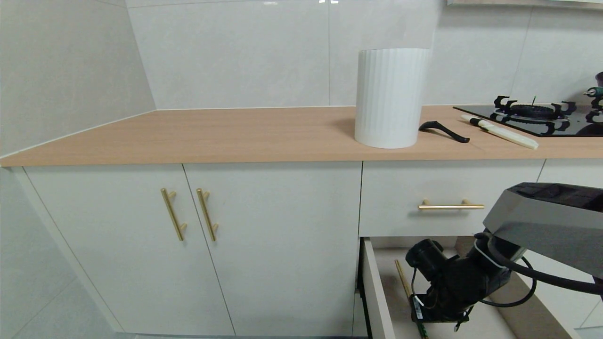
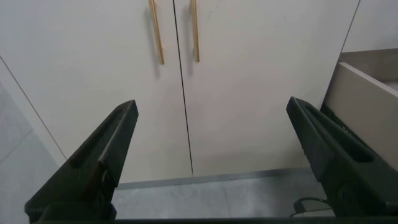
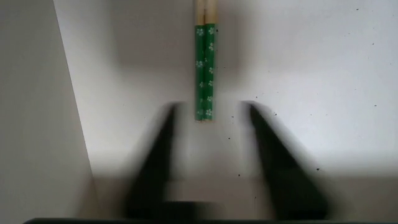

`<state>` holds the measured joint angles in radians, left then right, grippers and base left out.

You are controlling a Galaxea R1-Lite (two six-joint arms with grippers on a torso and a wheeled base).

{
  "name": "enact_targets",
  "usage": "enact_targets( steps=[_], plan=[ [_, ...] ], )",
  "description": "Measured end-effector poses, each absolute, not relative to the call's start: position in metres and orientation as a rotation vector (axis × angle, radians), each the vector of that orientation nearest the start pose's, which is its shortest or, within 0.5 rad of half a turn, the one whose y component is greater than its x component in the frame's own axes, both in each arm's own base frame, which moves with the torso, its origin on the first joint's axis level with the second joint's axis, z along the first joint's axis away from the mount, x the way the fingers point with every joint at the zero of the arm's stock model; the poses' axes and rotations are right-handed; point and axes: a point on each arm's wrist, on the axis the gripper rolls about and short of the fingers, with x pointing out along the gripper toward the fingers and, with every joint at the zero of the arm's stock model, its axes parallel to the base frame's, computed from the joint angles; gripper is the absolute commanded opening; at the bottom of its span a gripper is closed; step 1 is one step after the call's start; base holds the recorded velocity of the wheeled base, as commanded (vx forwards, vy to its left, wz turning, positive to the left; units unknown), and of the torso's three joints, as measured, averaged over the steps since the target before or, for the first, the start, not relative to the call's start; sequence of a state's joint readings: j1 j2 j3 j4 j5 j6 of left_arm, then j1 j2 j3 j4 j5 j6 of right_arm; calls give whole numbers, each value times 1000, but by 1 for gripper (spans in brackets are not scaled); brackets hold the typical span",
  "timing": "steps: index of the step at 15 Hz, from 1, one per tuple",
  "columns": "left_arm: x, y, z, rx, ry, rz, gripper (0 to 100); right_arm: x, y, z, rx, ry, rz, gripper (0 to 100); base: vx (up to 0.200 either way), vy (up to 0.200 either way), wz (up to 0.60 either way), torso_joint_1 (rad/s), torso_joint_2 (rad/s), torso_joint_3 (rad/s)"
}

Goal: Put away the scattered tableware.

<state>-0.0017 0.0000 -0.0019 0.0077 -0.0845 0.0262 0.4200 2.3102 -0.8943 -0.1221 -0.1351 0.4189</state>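
Your right gripper [image 3: 208,115] hangs inside the open drawer [image 1: 377,282] with its fingers spread. The green ends of the chopsticks [image 3: 205,68] lie unpinched on the drawer floor between them, so this looks like the set-down of that pair. Your left gripper [image 2: 211,107] is wide open before the cabinet doors. Next, lift clear of the drawer wall and go for the black utensil [image 1: 443,130] and pale knife [image 1: 499,132] on the counter [image 1: 235,136].

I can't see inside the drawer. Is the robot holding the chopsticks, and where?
Nothing is held. The right gripper is open; the chopsticks lie loose in the drawer, right by it. The left gripper is open, empty.
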Motion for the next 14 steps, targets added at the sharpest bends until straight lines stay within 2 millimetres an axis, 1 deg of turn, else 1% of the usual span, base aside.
enact_targets(
  steps=[6, 8, 9, 10, 12, 14],
  plan=[
    [-23, -2, 75, 26, 4, -86, 100, 303, 132, -37, 6, 1266, -23, 100, 0, 0, 0, 0, 0, 0],
    [-23, -2, 75, 26, 4, -86, 100, 299, 130, -27, 19, 1251, -25, 100, 0, 0, 0, 0, 0, 0],
    [-23, -2, 75, 26, 5, -86, 100, 297, 128, -17, 31, 1231, -19, 100, 0, 0, 0, 0, 0, 0],
    [-23, -2, 75, 26, 5, -86, 100, 295, 127, 0, 50, 1194, -6, 100, 0, 0, 0, 0, 0, 0],
    [-23, -2, 75, 26, 4, -86, 100, 288, 122, 42, 90, 1098, 22, 100, 0, 0, 0, 0, 0, 0],
    [-23, -2, 75, 26, 4, -86, 100, 273, 112, 88, 123, 1024, 36, 100, 0, 0, 0, 0, 0, 0]
  ],
)
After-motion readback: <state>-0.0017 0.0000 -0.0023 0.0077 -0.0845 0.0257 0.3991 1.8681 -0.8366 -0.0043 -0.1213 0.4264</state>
